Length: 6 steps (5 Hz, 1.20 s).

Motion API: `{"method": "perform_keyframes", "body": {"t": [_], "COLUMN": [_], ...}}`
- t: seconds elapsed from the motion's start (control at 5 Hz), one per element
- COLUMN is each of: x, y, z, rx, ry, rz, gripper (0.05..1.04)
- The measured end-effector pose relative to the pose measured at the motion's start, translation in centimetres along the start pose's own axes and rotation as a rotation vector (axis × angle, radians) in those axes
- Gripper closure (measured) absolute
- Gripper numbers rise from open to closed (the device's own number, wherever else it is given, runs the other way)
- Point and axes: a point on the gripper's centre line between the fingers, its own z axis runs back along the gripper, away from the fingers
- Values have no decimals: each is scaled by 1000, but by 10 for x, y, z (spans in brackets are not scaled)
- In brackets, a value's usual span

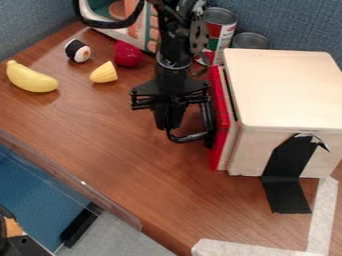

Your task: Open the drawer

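Observation:
The black gripper (168,119) hangs pointing down over the table, just left of the drawer's red front (219,120). A curved black handle (190,137) sticks out leftward from that front, and its outer end is right beside the gripper's lower part. Whether they touch is hard to tell, black against black. The drawer sits in a pale wooden box (287,90) on the right. Its front stands close to the box, with a narrow dark gap along the upper edge.
A toy banana (32,79), a sushi roll piece (78,51), a yellow wedge (103,73) and a red toy (127,54) lie at the upper left. Cans (220,31) stand behind the box. Black tape (286,192) joins box and table (160,190).

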Motion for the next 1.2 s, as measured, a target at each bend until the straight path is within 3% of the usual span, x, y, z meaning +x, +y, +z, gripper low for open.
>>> {"method": "perform_keyframes", "body": {"t": [0.6,1.2], "x": [16,20], "y": [24,54], "z": [-1,1], "rx": [63,90], "ry": [-8,-8], "rz": [30,83], "gripper": [923,923]}}
